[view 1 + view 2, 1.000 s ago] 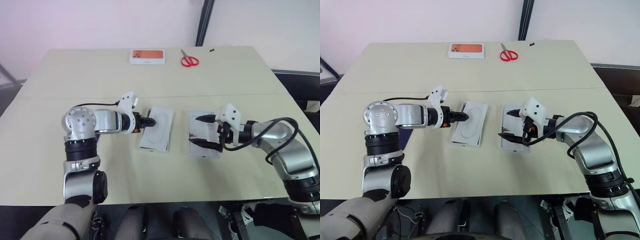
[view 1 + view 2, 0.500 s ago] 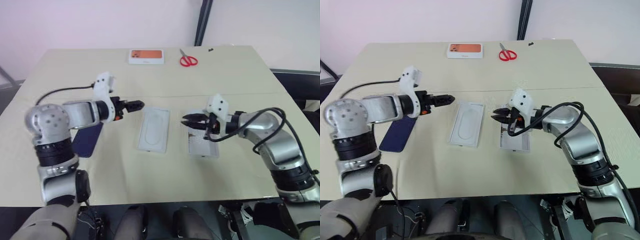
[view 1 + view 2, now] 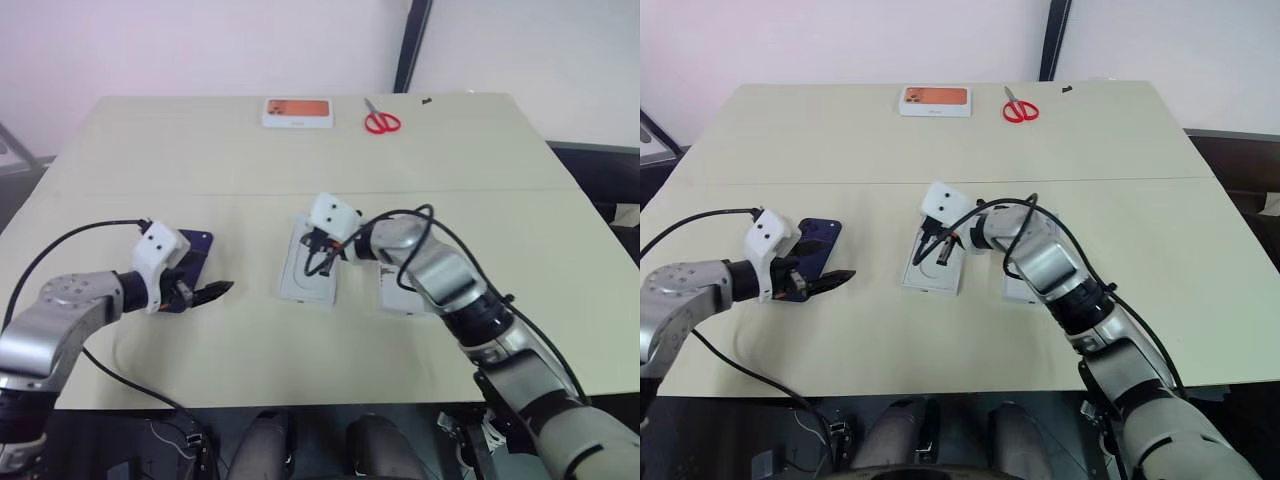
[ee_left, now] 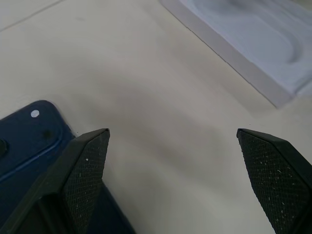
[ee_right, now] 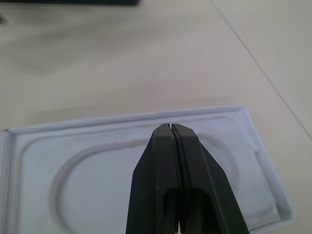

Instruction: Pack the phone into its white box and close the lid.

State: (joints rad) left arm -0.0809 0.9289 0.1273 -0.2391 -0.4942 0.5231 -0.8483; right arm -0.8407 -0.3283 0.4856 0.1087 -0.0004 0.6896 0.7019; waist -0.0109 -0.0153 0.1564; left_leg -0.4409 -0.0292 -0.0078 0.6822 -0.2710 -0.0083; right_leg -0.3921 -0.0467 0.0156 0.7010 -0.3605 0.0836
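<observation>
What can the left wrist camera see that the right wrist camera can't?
The left wrist view alone shows the open left claw, its two black fingers far apart, with a corner of the dark blue phone beside one finger. The right wrist view alone shows the right claw, fingers pressed shut with nothing between them, over the oval hollow. Both views show the white insert with its oval recess and the beige table.

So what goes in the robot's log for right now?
left gripper: open, beside phone | right gripper: shut, empty, over white insert | phone: flat on table, unpacked
</observation>
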